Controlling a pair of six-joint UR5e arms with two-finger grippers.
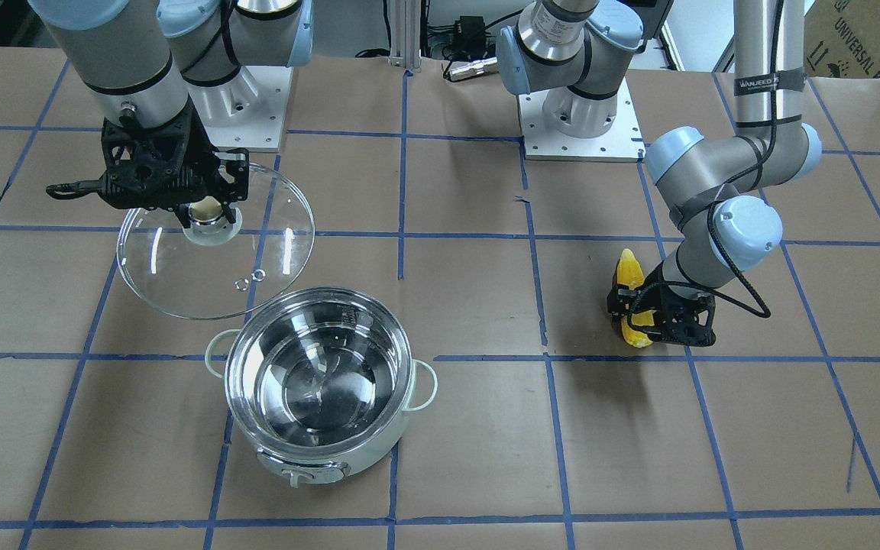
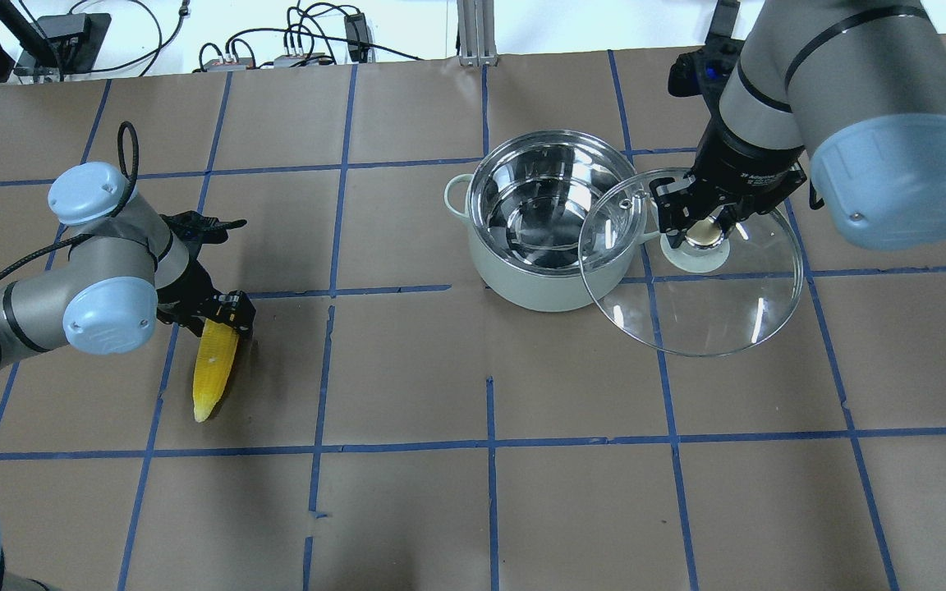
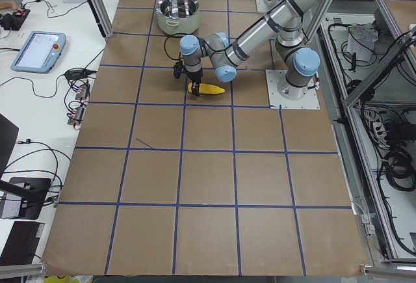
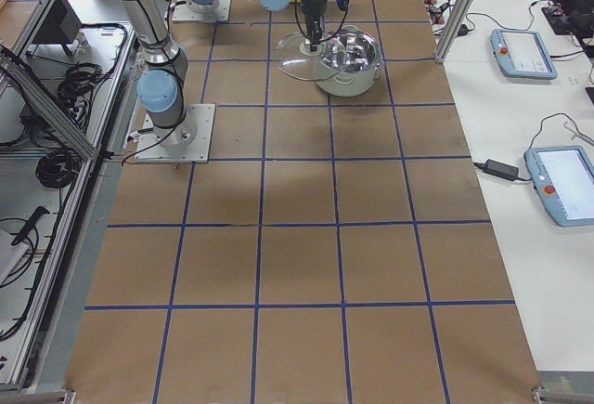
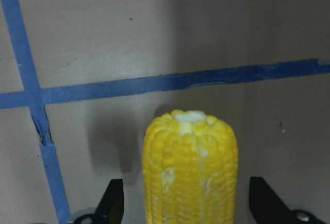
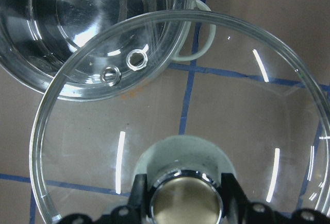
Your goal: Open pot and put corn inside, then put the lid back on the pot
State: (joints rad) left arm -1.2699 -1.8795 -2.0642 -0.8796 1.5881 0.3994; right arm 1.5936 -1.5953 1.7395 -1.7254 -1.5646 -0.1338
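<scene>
Corn [image 2: 214,365]: yellow, knobbly kernels, tapered, lying flat on the brown-papered table [image 2: 440,509], well apart from the pot [image 2: 534,283] on its robot-left side. The left gripper [image 2: 224,316] straddles the corn's thick end, fingers [image 5: 112,203] spread with a gap either side. Pot is round, pale mint, mirror-steel inside and uncovered; the right gripper [image 2: 704,223] is pinched on the shiny metal knob [image 6: 184,203] of the clear glass lid [image 2: 711,312], held level just beside the pot, edge overlapping the rim from overhead.
</scene>
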